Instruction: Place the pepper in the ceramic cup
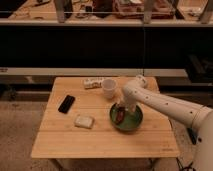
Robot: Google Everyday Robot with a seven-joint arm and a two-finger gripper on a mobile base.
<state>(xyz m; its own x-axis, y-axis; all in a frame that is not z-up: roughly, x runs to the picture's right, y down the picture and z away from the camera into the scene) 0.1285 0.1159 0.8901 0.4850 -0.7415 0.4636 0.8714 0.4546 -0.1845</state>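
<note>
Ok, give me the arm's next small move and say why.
Probably secure the pepper and lift it straight up. The gripper is down inside the green bowl, right at the pepper, while the ceramic cup stands just beyond the bowl's rim; rising first should clear that rim.
</note>
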